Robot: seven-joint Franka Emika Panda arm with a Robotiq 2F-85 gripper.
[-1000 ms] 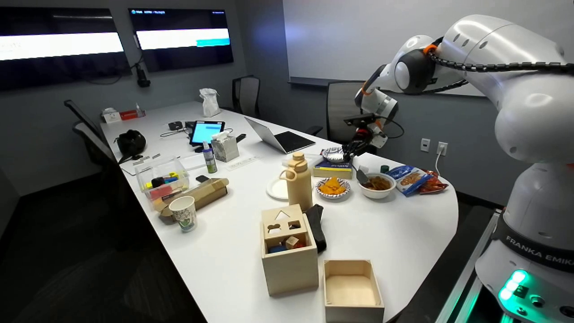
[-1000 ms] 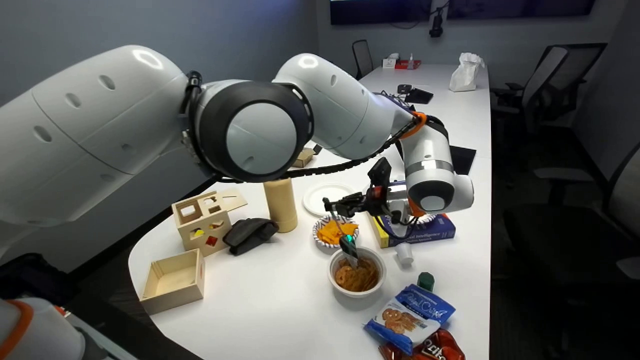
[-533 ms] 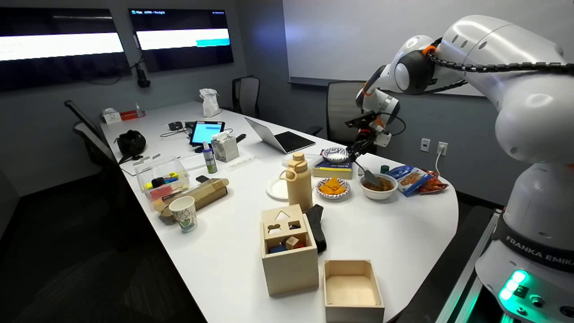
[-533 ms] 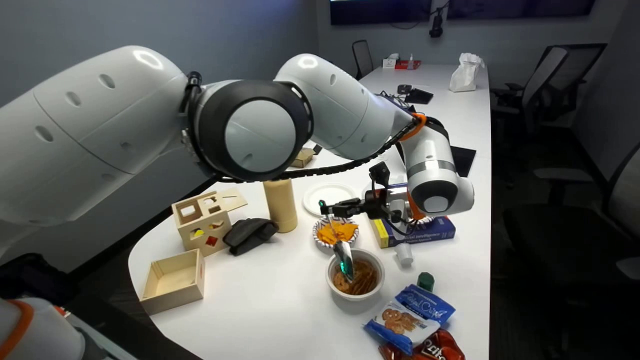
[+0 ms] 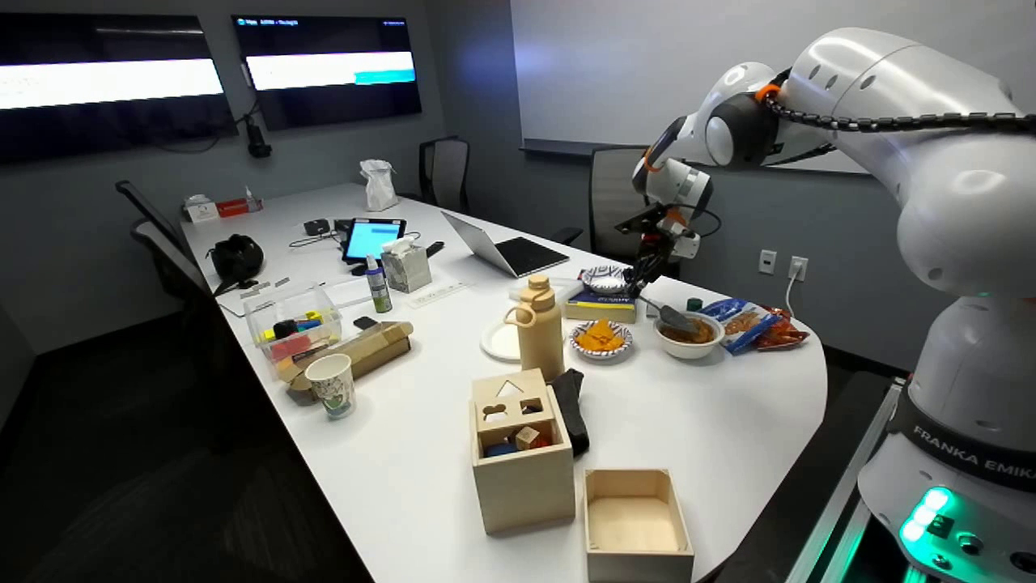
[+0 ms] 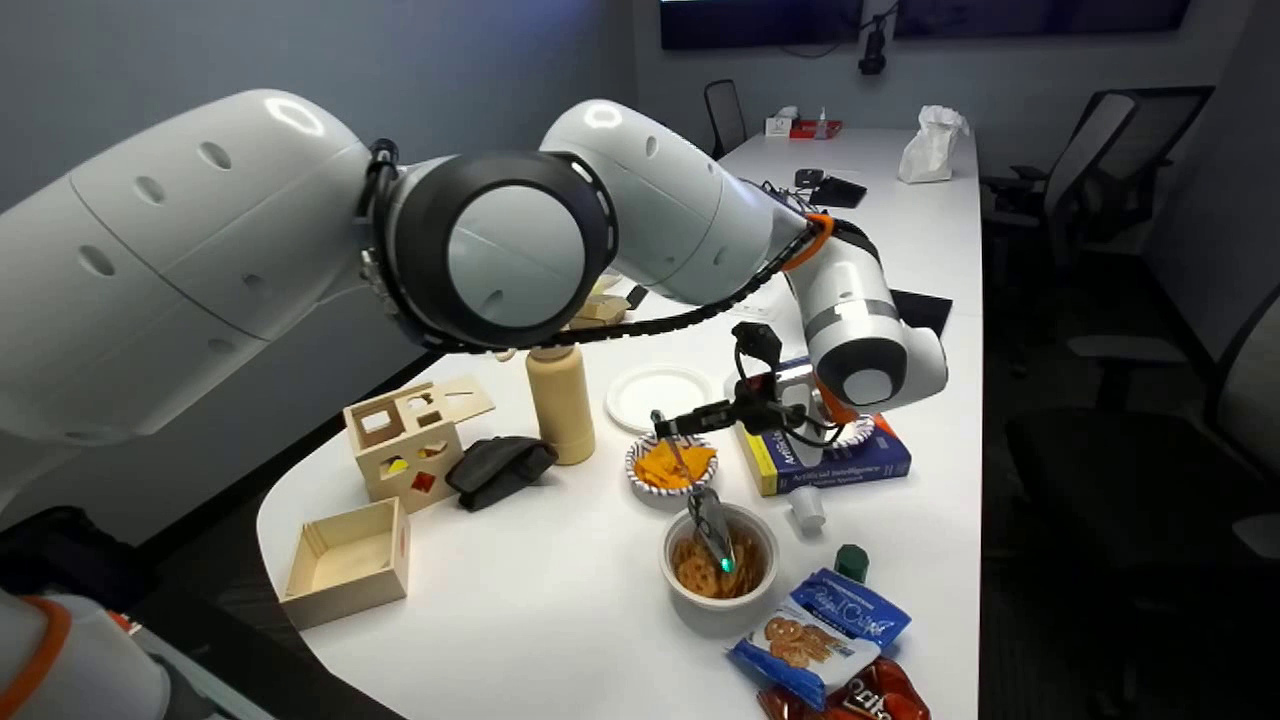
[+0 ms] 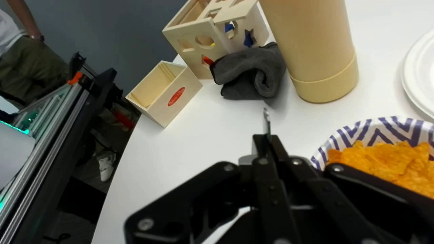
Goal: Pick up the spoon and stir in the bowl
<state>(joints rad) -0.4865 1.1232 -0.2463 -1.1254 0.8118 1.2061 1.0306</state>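
Note:
My gripper (image 5: 634,288) is shut on the thin handle of the spoon, and the fingertips also show in an exterior view (image 6: 662,428). In the wrist view the handle end (image 7: 267,123) sticks out between the gripper's closed fingertips. The dark spoon (image 5: 678,319) slants down, and its head is over or in the white bowl (image 5: 688,350). In an exterior view the spoon head (image 6: 711,525) lies across the brown snacks inside the bowl (image 6: 712,602). Whether the tip touches the snacks is hard to tell. The gripper stays outside the bowl, above the orange chips.
A patterned bowl of orange chips (image 6: 671,465) stands beside the white bowl. A thick book (image 6: 840,462), a small white cup (image 6: 806,508), a green cap (image 6: 852,562) and a blue snack bag (image 6: 820,635) are close by. A tall tan bottle (image 5: 540,336) stands near the chips.
The spoon head has swung from the bowl's edge across its inside. The white bowl has slid slightly toward the snack bags. The gripper has shifted a little and still holds the spoon.

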